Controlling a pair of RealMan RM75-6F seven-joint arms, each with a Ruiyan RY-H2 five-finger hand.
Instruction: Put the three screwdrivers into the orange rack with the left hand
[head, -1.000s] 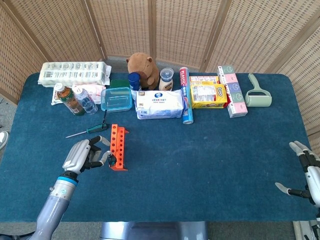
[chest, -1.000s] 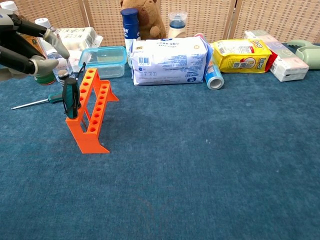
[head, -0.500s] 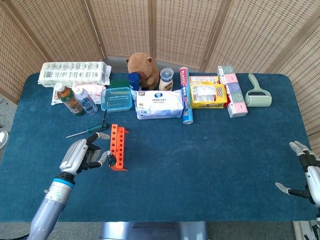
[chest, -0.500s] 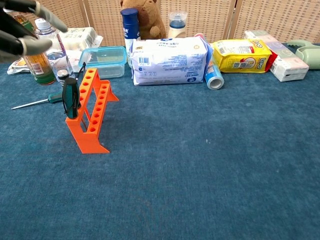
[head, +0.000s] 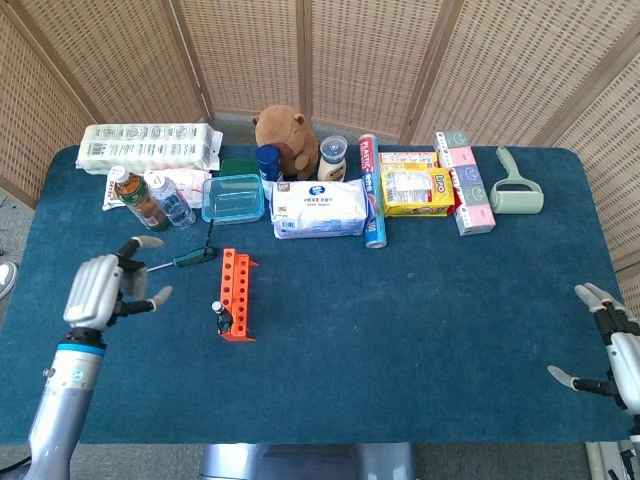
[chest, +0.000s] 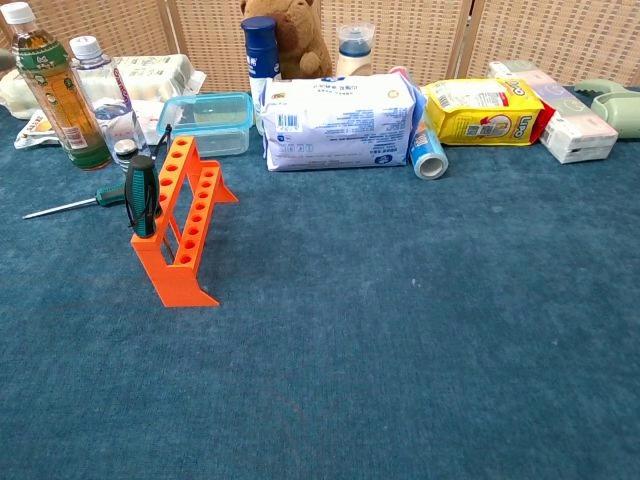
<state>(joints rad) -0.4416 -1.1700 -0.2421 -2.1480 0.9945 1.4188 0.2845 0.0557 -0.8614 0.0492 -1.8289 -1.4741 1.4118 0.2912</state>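
The orange rack (head: 238, 295) (chest: 186, 226) stands left of the table's middle. One green-and-black screwdriver (head: 220, 316) (chest: 140, 195) stands upright in its near end hole. A second green-handled screwdriver (head: 176, 261) (chest: 68, 205) lies flat on the cloth behind and left of the rack. A thin dark strap on its handle reaches toward the clear box. My left hand (head: 100, 290) hovers left of the rack, apart from it, fingers spread and holding nothing; the chest view does not show it. My right hand (head: 608, 348) sits at the far right edge, fingers apart, empty.
Along the back stand a tea bottle (head: 137, 196), a water bottle (head: 176, 208), a clear lidded box (head: 233, 198), a wipes pack (head: 320, 208), a blue can (head: 375, 232), a yellow packet (head: 416, 189), a plush toy (head: 286, 137) and a lint roller (head: 515, 186).
My left hand has drawn back to the left, away from the rack, and left the chest view. The screwdriver stays standing in the rack. The right hand has barely moved.
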